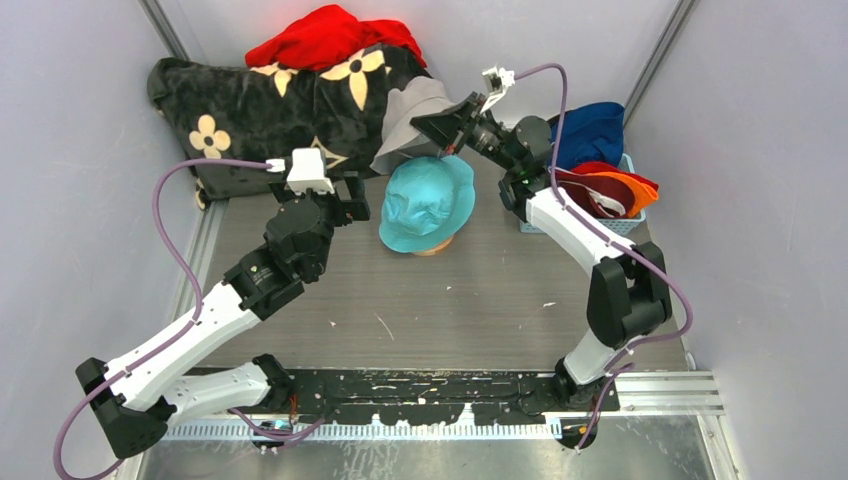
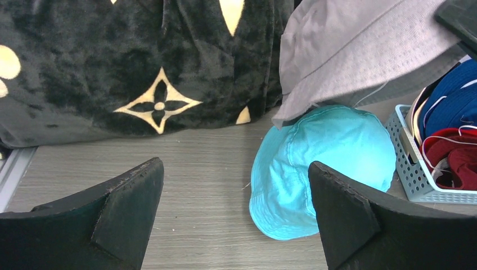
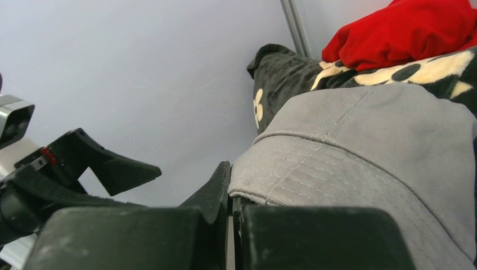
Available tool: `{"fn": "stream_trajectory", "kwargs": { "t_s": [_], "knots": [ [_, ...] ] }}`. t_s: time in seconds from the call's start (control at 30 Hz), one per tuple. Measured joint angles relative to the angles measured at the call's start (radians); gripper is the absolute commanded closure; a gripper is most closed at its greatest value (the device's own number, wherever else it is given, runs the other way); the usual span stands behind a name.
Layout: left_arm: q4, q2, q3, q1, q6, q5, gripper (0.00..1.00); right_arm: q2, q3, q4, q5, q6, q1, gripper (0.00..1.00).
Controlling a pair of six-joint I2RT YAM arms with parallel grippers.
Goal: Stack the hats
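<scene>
- Risk: left gripper (image 1: 352,200) stands wide open and holds nothing, just beside teal hat (image 1: 428,200) on table (image 1: 420,310). A careless sweep would shove that hat out of place.
- Right gripper (image 3: 230,191) is clamped on the brim edge of grey hat (image 3: 365,146), which hangs over the teal hat's far side. The pinch is thin, so the cloth may slip out.
- Grey hat droops lopsided; released here it likely lands off centre or folded.
- Black blanket (image 1: 280,110) is near behind it. Cannot tell if they touch, but the pile could snag it.
- Right wrist view shows the pinch; top view hides it.
- Left wrist view shows the grey brim overhanging the teal crown and only a corner of basket (image 1: 625,222). Top view shows more of the basket of hats.
</scene>
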Motion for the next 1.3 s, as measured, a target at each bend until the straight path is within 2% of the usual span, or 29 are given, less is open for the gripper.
{"fn": "stream_trajectory", "kwargs": {
  "t_s": [0.43,0.77,1.3],
  "knots": [
    [-0.001,0.010,0.000,0.000,-0.001,0.001,0.01,-0.183,-0.278,-0.007,-0.002,0.000,0.049,0.99],
    [-0.002,0.010,0.000,0.000,-0.001,0.001,0.01,-0.346,-0.489,-0.097,0.048,-0.012,0.051,0.99],
    [-0.016,0.038,0.000,0.000,-0.001,0.002,0.01,-0.431,-0.612,-0.365,0.218,-0.063,0.051,0.99]
  ]
}}
